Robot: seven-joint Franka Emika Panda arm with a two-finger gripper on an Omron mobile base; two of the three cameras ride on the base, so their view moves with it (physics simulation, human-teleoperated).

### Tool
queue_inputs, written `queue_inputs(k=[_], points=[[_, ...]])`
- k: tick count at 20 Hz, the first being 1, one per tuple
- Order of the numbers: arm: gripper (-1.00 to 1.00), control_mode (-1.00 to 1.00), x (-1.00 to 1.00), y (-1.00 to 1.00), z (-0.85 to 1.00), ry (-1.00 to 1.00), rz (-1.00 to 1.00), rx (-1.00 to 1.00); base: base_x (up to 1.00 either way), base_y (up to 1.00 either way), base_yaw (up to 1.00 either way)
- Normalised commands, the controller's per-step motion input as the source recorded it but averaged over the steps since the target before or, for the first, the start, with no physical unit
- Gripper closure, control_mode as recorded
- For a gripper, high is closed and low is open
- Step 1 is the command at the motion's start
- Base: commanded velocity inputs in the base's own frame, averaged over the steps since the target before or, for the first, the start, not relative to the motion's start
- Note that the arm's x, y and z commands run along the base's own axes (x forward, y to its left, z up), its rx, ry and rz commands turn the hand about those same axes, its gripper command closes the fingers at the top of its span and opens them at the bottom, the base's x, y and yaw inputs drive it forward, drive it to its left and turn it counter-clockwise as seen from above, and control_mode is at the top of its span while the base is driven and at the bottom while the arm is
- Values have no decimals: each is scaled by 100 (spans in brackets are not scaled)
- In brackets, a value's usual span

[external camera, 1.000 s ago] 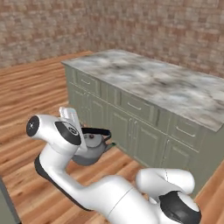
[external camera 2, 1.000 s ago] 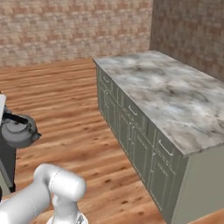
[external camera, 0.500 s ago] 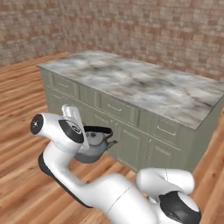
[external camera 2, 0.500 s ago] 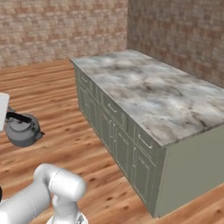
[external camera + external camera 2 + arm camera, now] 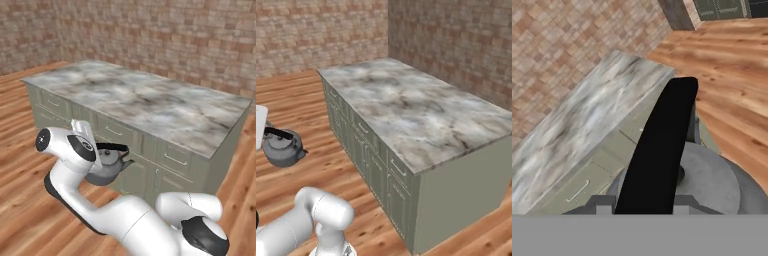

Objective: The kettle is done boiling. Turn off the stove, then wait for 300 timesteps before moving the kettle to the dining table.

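The gripper (image 5: 643, 207) is closed on the black handle of the kettle (image 5: 106, 167), held in the air above the wood floor (image 5: 301, 107). At 2 o'clock of it stands the dining table (image 5: 150, 102), marble-topped, drawer fronts facing the kettle, nothing between them.

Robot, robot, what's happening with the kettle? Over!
Jaws shut on kettle handle. Kettle in the air beside the marble-topped unit. Nothing blocking.
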Motion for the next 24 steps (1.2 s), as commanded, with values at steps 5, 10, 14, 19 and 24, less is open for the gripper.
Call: queue_inputs(k=[5, 10, 14, 19, 24], points=[[100, 100, 0, 0, 0, 0, 0, 0, 42, -35, -8], [100, 100, 0, 0, 0, 0, 0, 0, 44, -32, -9], [100, 100, 0, 0, 0, 0, 0, 0, 46, -29, -9], [100, 100, 0, 0, 0, 0, 0, 0, 49, -25, -9], [100, 100, 0, 0, 0, 0, 0, 0, 50, -22, -9]])
